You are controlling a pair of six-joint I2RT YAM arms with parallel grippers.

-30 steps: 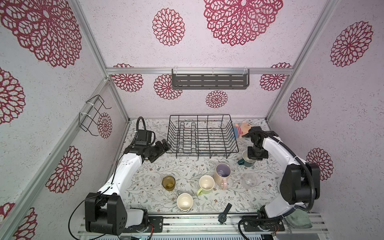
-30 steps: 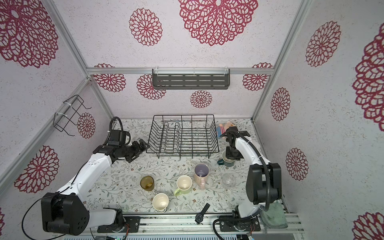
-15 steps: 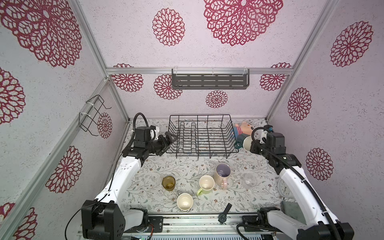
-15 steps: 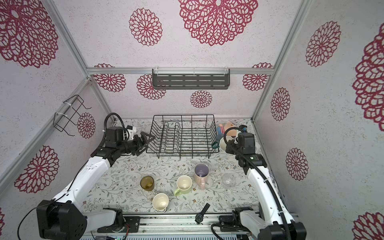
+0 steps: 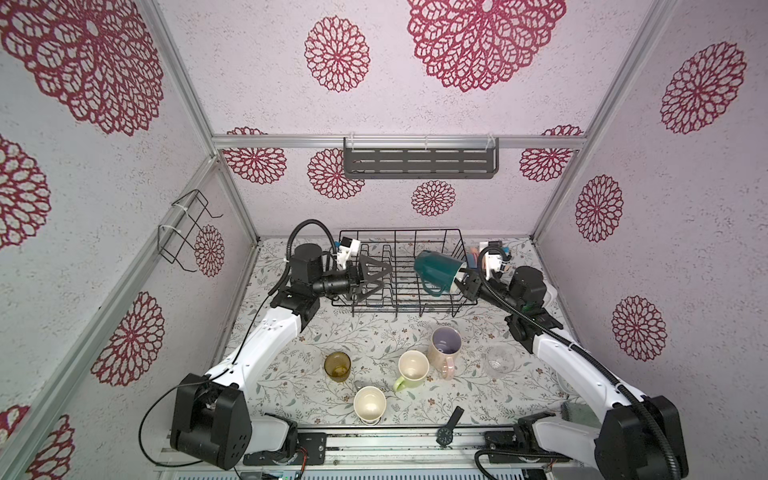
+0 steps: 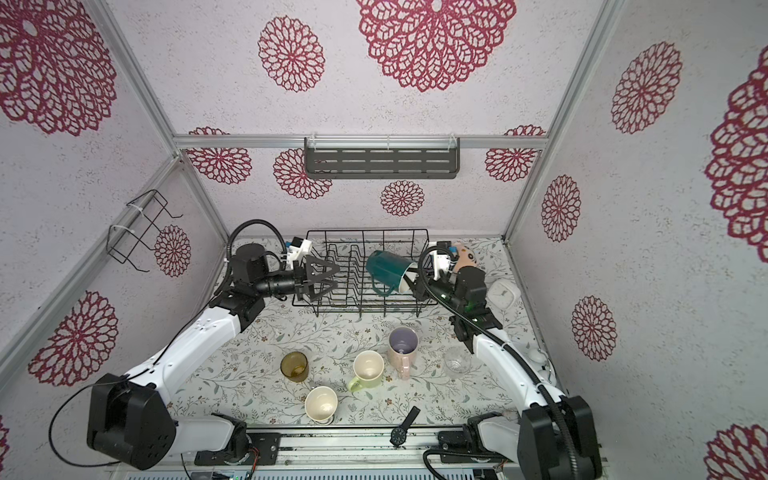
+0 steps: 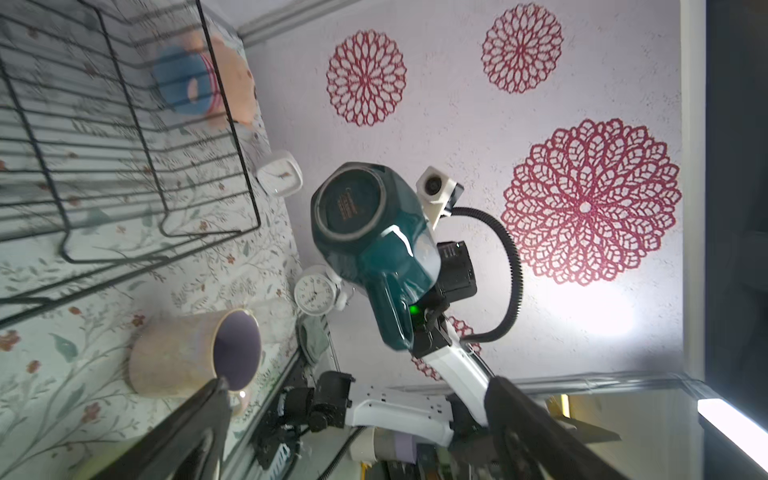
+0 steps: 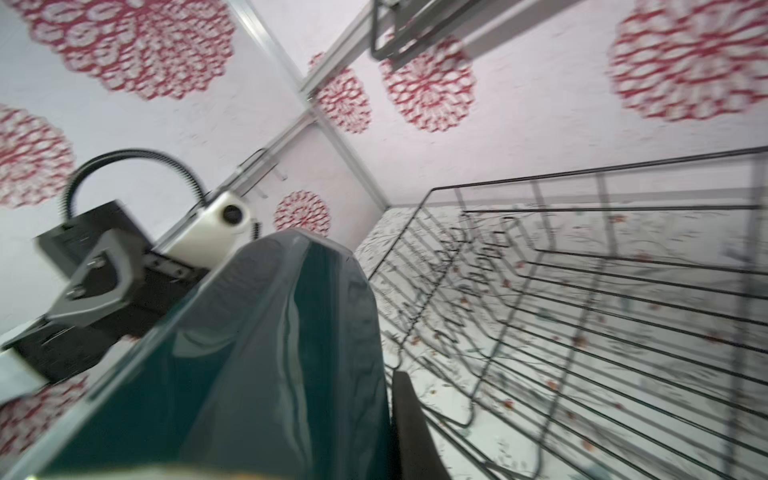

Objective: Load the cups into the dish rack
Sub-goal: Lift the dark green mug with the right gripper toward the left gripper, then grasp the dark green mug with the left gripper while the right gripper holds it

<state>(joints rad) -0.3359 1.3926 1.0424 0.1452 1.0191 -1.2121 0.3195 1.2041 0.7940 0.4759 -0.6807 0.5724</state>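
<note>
Right gripper (image 5: 460, 279) is clamped on the rim of the dark teal mug (image 5: 437, 270), holding it tipped on its side up over the right end of the dish rack (image 5: 399, 305), base pointing toward the left arm, handle hanging down. Mug isn't resting in the rack, it's in the air. Left wrist cam shows the mug's underside (image 7: 353, 203) w/ the handle below it.

Left gripper (image 5: 376, 277) sits at the rack's left end, jaws spread wide, nothing in them.

Other five cups are on the floral table (image 5: 291, 374) in front of the rack, all upright: amber glass tumbler (image 5: 337, 366), grey cream-lined cup (image 5: 369, 404) nearest the front rail, pale yellow-green mug (image 5: 412, 369), tall pearly pink mug (image 5: 445, 346) just beside it, and the clear glass (image 5: 500, 362) off to the right, near the right arm.

Rack itself has no cups inside.
</note>
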